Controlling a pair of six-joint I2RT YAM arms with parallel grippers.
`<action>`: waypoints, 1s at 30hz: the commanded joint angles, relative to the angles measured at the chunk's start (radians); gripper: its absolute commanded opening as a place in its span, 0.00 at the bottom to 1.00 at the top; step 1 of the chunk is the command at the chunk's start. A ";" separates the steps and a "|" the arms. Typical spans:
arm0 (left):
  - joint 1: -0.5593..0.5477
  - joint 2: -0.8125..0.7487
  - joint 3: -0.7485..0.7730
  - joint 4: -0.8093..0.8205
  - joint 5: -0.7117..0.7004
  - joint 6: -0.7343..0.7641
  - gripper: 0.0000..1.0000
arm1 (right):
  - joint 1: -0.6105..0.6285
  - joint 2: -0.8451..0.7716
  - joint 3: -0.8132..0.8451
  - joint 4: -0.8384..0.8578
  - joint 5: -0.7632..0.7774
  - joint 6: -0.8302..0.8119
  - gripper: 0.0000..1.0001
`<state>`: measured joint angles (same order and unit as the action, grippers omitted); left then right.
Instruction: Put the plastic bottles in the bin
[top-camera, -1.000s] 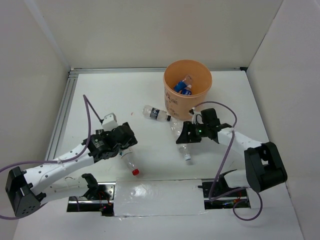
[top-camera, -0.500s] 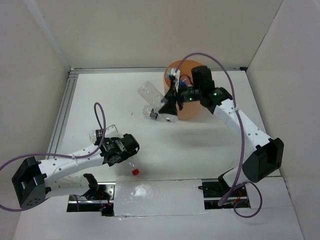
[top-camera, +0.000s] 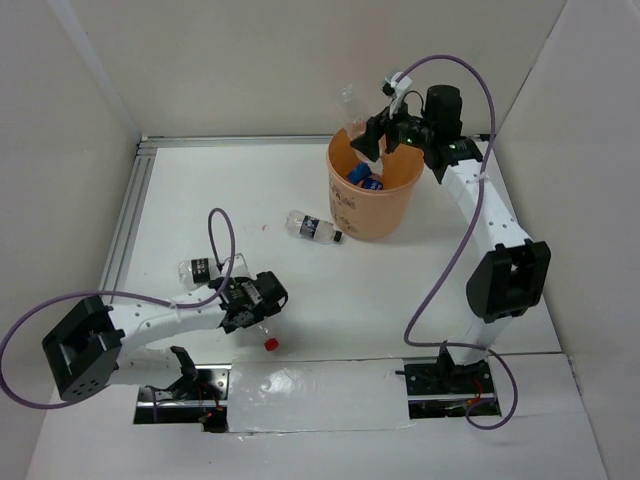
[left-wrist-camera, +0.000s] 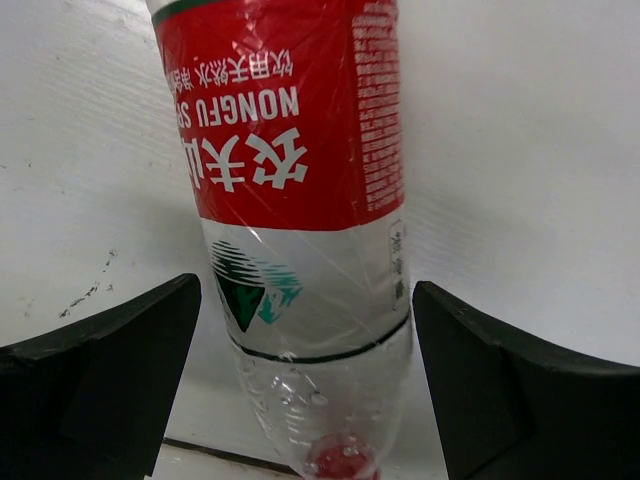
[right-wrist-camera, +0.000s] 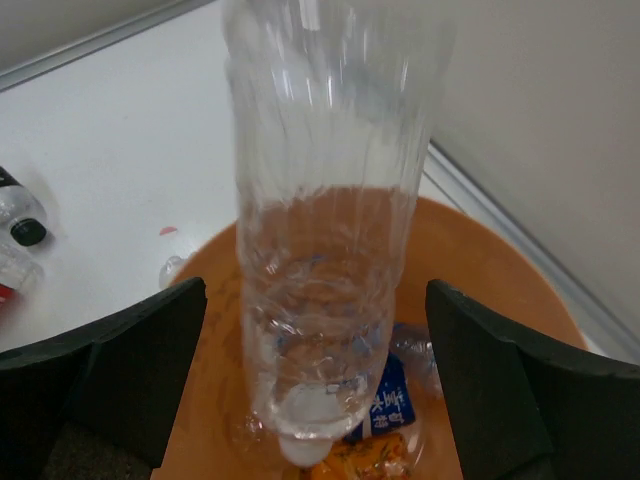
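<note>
Top view: large round peach-orange plastic bin (top-camera: 388, 208) stands at 1 o'clock on the white table (top-camera: 220, 190).

Right gripper (top-camera: 368, 140) above the bin's rim at its 11 o'clock side. Clear unlabelled plastic bottle (right-wrist-camera: 320, 250) hangs roughly upright between its black fingers (right-wrist-camera: 110, 370), cap end down, over the bin mouth. Jaws spread wide: clear gap on one side, a thin one on the other. Bottle blurred; cannot tell if anything touches it.

Inside the bin: blue-labelled clear bottle (top-camera: 366, 179) and an orange bottle (right-wrist-camera: 340, 462), partly hidden.

Left gripper (top-camera: 258, 318) low at 7 o'clock on the table, straddling a red-labelled clear bottle (left-wrist-camera: 290, 150) lying flat, red cap (top-camera: 270, 343) toward 6 o'clock. Jaws open, bare table showing on both sides of the bottle.

Black-capped clear bottle (top-camera: 313, 228) lies just beside the bin's base, at its 8 o'clock. Dark-labelled clear bottle (top-camera: 198, 270) lies at 10 o'clock from the left gripper.
</note>
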<state>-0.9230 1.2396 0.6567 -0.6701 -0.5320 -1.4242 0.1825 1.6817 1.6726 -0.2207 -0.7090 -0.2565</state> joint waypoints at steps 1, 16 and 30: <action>-0.005 0.043 -0.012 0.030 0.012 0.007 1.00 | -0.038 0.030 0.050 -0.006 -0.003 -0.049 1.00; -0.100 -0.074 0.165 0.147 -0.017 0.247 0.16 | -0.242 -0.408 -0.309 -0.142 -0.447 -0.194 0.61; 0.107 0.349 1.056 0.722 0.102 0.941 0.21 | -0.247 -0.697 -0.841 -0.557 -0.364 -0.964 0.71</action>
<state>-0.8551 1.4471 1.5494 -0.1143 -0.5140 -0.6323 -0.1005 1.0409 0.9051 -0.7120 -1.1137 -1.0256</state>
